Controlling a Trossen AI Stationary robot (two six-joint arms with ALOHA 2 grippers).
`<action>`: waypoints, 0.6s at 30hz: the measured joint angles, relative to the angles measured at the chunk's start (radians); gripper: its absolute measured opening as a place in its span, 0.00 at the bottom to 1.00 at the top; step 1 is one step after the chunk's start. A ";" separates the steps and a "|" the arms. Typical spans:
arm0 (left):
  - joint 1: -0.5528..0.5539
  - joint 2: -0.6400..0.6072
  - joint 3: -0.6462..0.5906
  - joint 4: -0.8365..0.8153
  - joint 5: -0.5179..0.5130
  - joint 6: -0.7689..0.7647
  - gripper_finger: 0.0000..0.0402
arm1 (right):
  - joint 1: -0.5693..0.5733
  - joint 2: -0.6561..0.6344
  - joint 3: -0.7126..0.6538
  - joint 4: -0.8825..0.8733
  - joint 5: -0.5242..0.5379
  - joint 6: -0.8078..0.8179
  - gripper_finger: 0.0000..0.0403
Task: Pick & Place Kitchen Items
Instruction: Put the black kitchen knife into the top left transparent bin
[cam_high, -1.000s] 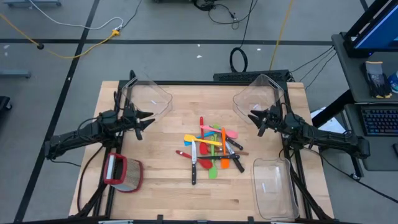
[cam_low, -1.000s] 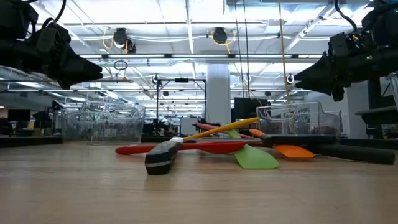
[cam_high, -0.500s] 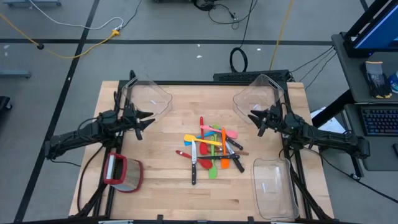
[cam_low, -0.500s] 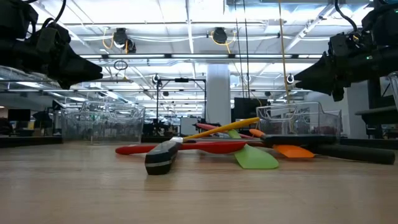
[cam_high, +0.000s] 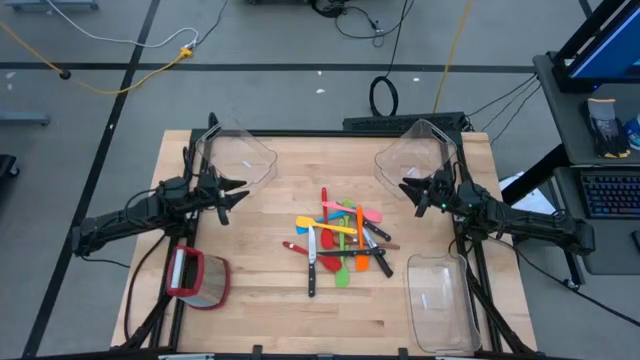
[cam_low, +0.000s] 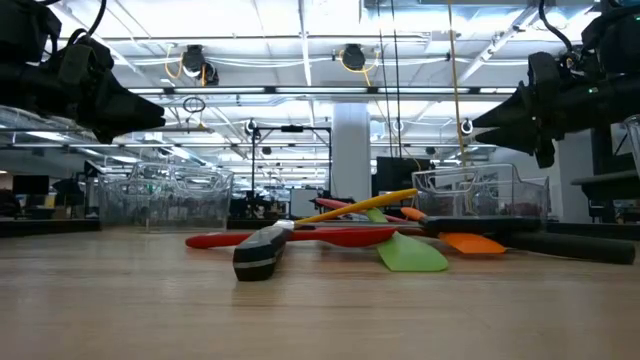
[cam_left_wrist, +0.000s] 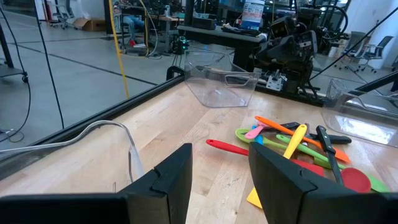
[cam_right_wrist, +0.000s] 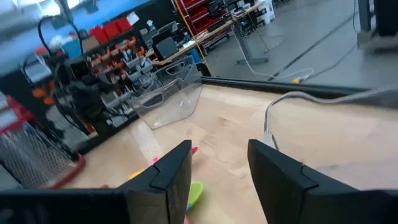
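From overhead I have the heap of kitchen utensils (cam_high: 342, 240) at the middle of the wooden table (cam_high: 270, 300), with the left gripper (cam_high: 233, 194) out at its nine o'clock and the right gripper (cam_high: 407, 190) at about two o'clock, both well apart from the heap and carrying nothing. Clear bins sit at eleven o'clock (cam_high: 240, 156), one o'clock (cam_high: 414, 152) and five o'clock (cam_high: 440, 303), and a red-rimmed container (cam_high: 197, 278) at eight o'clock. At table height, both grippers hang above the wood on either side, while a black-handled knife (cam_low: 262, 250), a green spatula (cam_low: 410, 254) and an orange spatula (cam_low: 470, 243) lie nearest me (the rest overlap too much to sort). Through the left wrist camera, its fingers (cam_left_wrist: 175, 174) stand spread with a red handle showing between them, the pile ahead. The right wrist camera shows its fingers (cam_right_wrist: 171, 168) parted likewise, gripping nothing.
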 joint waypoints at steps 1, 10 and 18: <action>0.000 0.000 0.000 0.000 0.000 0.000 0.40 | 0.000 0.000 0.000 0.000 0.000 0.016 0.38; 0.000 0.000 0.000 0.002 -0.037 0.028 0.40 | 0.000 0.000 0.000 0.000 0.002 -0.015 0.38; 0.000 0.000 0.000 0.097 -0.059 -0.166 0.40 | 0.000 0.000 0.000 0.000 0.002 -0.018 0.38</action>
